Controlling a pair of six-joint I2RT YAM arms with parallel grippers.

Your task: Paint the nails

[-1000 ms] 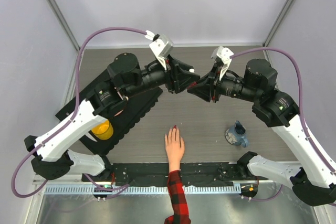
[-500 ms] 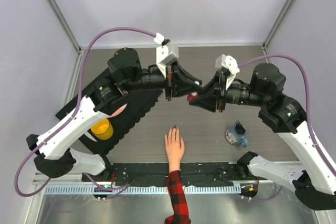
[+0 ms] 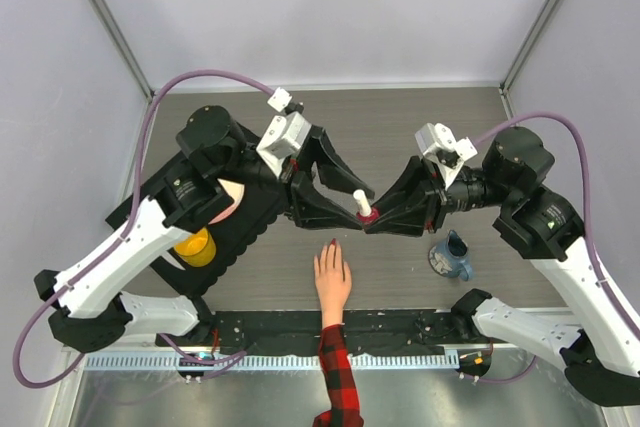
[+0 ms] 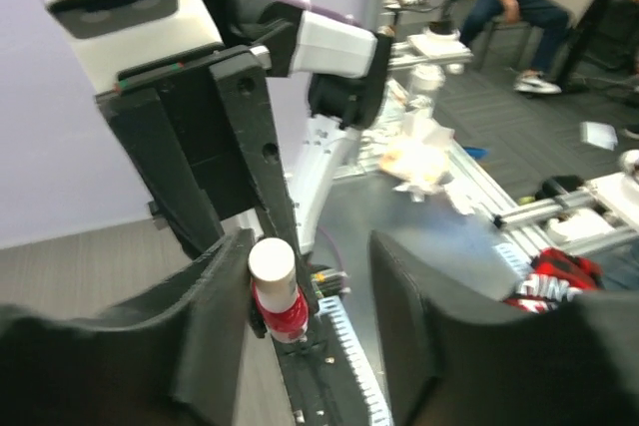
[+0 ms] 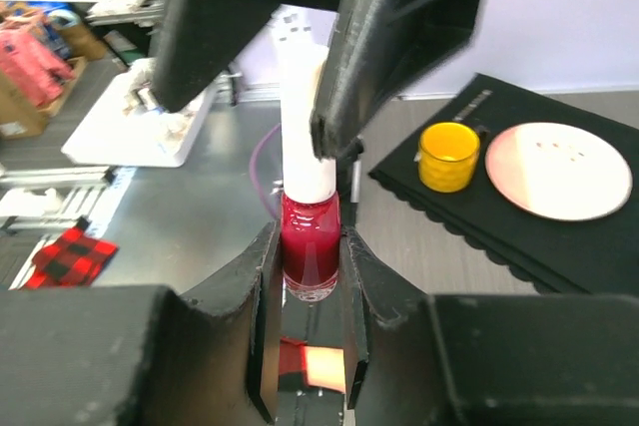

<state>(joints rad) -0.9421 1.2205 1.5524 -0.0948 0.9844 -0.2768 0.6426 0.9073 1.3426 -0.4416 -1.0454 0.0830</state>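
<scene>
both grippers have been brought down toward 6 o'clock since half a second ago, nearer the hand (image 3: 331, 282). in the top view the polish bottle (image 3: 367, 214) is clamped in the right gripper (image 3: 371, 221), and its white cap is straddled by the left gripper (image 3: 362, 205), fingers parted. the nails (image 3: 332, 243), one tinted red, are seen at 7 o'clock of the bottle, apart from it. in the left wrist view the cap is seen against one finger (image 4: 215, 316) only. in the right wrist view the red glass is pinched between both pads (image 5: 258, 276).

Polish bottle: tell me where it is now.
In the top view the polish bottle is held over mid-table, clamped in the right tool, its white cap inside the open left tool, beyond the hand.
</scene>
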